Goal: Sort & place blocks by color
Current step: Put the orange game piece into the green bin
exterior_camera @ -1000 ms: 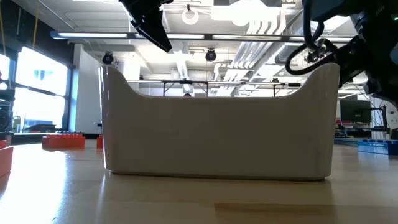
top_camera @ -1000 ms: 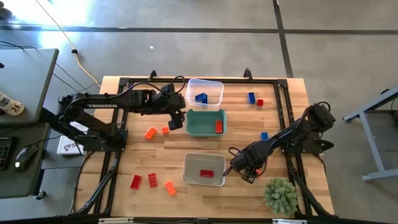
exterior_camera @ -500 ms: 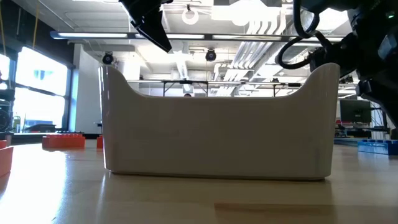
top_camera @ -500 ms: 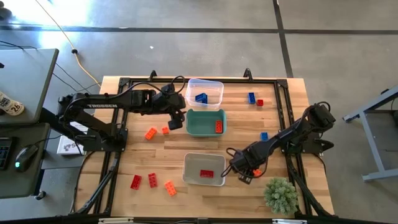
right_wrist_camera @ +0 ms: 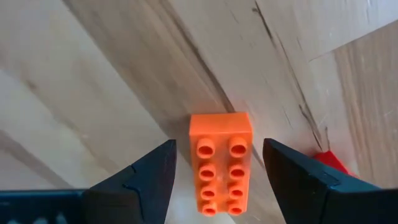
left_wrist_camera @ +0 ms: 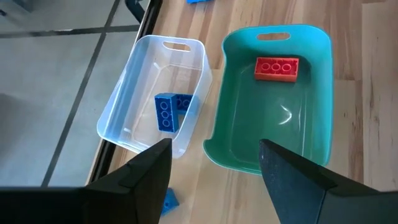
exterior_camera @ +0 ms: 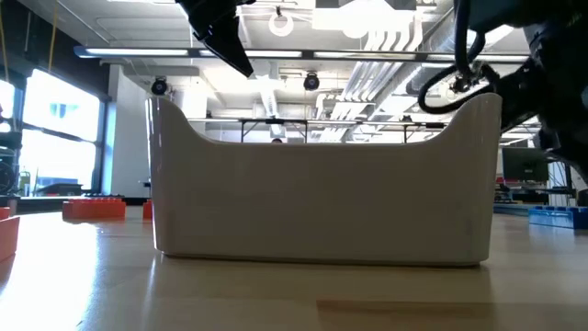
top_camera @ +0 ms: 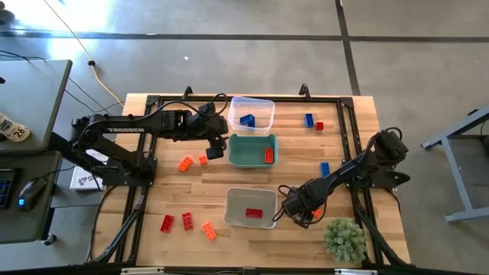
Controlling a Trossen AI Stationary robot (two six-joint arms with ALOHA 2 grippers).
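Note:
My right gripper point(top_camera: 299, 215) is low over the table just right of the grey bin point(top_camera: 231, 200). It is open, and its fingers stand on either side of an orange brick point(right_wrist_camera: 221, 163) that lies studs up on the wood, with a gap on each side. A red brick point(top_camera: 254, 213) lies in the grey bin. My left gripper point(top_camera: 216, 147) hangs open and empty at the left end of the teal bin point(left_wrist_camera: 231, 130), which holds a red brick point(left_wrist_camera: 277, 67). The clear bin point(left_wrist_camera: 127, 106) holds blue bricks point(left_wrist_camera: 168, 111).
Loose bricks lie on the table: two orange point(top_camera: 185, 163) by the left gripper, two red point(top_camera: 166, 222) and an orange point(top_camera: 208, 229) at the near left, blue point(top_camera: 309, 119) and red point(top_camera: 319, 125) at the far right, blue point(top_camera: 324, 166) mid right. A small plant point(top_camera: 344, 238) stands near right.
My right gripper has come down a little beside the grey bin's right end. My left gripper has kept still.

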